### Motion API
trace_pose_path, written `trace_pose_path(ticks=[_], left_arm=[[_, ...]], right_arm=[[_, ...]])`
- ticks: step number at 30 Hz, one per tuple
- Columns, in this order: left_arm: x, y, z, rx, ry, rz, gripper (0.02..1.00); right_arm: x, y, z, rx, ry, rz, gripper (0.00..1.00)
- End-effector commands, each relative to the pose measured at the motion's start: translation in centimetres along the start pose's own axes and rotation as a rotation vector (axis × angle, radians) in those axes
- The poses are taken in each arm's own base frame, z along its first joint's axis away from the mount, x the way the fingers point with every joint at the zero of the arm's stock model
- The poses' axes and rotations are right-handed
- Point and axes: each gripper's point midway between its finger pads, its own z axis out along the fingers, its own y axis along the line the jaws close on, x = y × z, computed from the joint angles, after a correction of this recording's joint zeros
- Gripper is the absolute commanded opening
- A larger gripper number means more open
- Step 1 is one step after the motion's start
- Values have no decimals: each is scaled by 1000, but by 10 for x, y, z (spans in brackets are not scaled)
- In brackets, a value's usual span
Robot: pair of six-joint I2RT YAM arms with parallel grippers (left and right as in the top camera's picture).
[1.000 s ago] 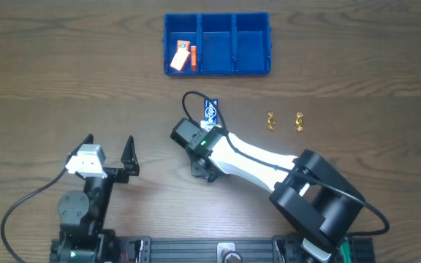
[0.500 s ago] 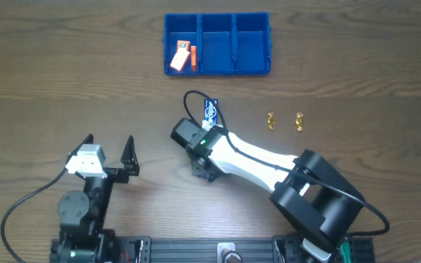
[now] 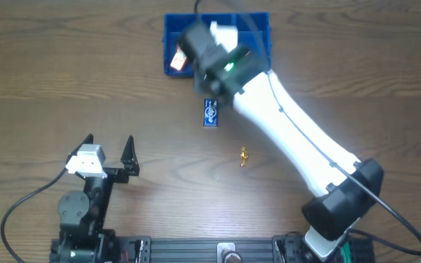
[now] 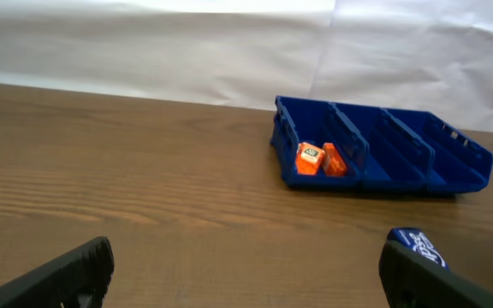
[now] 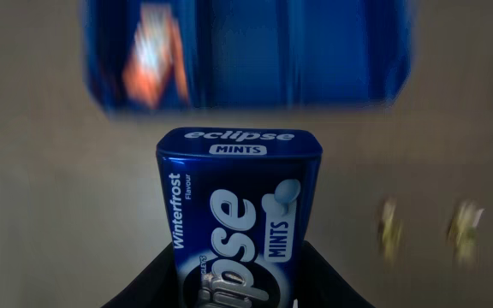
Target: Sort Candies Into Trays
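Fingers spread wide, left gripper (image 3: 110,144) is idling at the near edge of the table (image 3: 42,80). Beyond it, right gripper (image 5: 238,287) is clamping a blue mint tin (image 5: 238,205) in the air, apparently bringing it toward the blue tray (image 4: 400,184) at the far edge, where orange candies (image 4: 311,156) are sitting in one end compartment.

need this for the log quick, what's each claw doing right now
left claw: open, holding nothing
right claw: closed on the blue mint tin
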Motion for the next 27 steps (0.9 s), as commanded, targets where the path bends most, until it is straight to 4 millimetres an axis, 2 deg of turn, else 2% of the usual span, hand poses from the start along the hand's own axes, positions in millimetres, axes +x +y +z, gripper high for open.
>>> trace_pose_path(ticks=[1, 3, 6, 9, 13, 27], left_arm=[[17, 1, 1, 5, 52, -14, 998], [17, 0, 1, 5, 52, -14, 998], [17, 1, 1, 5, 52, -14, 998], [17, 1, 1, 5, 51, -14, 998], [17, 1, 1, 5, 52, -14, 998], [17, 1, 1, 5, 51, -14, 998]], right_arm=[[-57, -8, 22, 62, -104, -92, 174], [-70, -9, 35, 70, -115, -101, 174], [-84, -12, 69, 79, -118, -95, 174], [-89, -8, 99, 32, -108, -108, 169], [-94, -9, 124, 12, -107, -89, 169], [-86, -7, 154, 22, -84, -92, 180]])
